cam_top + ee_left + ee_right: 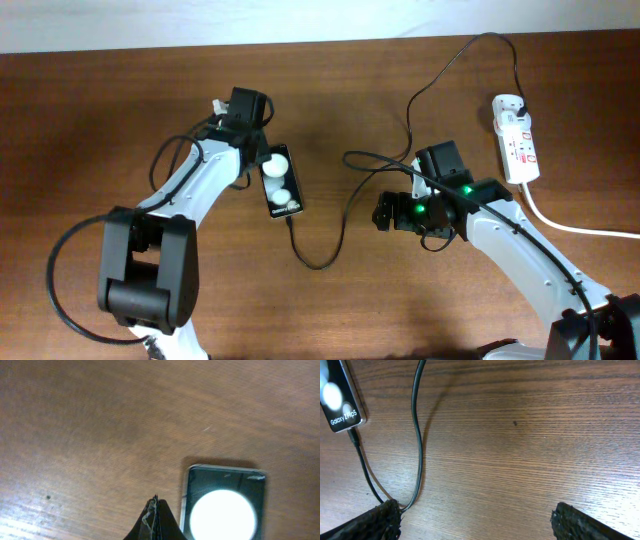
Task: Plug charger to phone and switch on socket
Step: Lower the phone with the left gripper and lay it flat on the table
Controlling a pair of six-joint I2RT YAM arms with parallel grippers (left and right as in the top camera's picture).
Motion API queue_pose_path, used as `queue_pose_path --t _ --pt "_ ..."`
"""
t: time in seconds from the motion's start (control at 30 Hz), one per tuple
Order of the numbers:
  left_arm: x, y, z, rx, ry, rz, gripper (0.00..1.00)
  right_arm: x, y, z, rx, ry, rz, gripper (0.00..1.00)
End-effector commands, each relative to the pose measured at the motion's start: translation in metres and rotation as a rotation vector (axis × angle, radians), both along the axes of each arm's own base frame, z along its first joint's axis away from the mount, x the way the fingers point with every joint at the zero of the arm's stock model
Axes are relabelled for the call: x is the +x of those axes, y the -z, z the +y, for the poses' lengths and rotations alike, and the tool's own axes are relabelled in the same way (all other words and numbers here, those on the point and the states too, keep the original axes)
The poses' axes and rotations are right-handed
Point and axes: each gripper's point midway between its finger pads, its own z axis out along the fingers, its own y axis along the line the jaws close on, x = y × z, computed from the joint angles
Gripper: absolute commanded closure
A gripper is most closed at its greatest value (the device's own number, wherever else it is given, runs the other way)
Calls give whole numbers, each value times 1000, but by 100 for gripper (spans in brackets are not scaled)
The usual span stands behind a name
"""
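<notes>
The phone (280,183) lies face up on the wooden table, showing two white spots and white text at its near end. The charger cable (330,250) runs from the socket (516,138) in a loop, and its connector tip (353,435) sits in the phone's near end (340,395). My left gripper (260,162) is shut and empty, with its tips (156,510) just beside the phone's far left edge (225,505). My right gripper (384,213) is open and empty to the right of the cable loop. In the right wrist view its fingers (477,517) are wide apart over bare wood.
The socket's thick white cord (575,225) runs off to the right edge. The charger's plug (520,101) sits in the far end of the strip. The cable (417,435) passes close by my right gripper's left finger.
</notes>
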Motion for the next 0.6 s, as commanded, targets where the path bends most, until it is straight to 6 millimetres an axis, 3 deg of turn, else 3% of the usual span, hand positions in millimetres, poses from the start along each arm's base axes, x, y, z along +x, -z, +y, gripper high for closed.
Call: queue_pose_path --t 0.0,0.13,0.43,0.57 --pt "-9 30 20 33 -28 56 100 1 -3 1 6 -8 -11 1" --pt "-11 57 19 14 -24 104 100 1 -3 1 7 -7 -10 1" --pt "-12 60 -23 -198 69 127 100 1 -3 1 7 -8 -10 1" --pt "-10 58 -31 -244 88 122 100 1 -3 1 7 -7 -10 1"
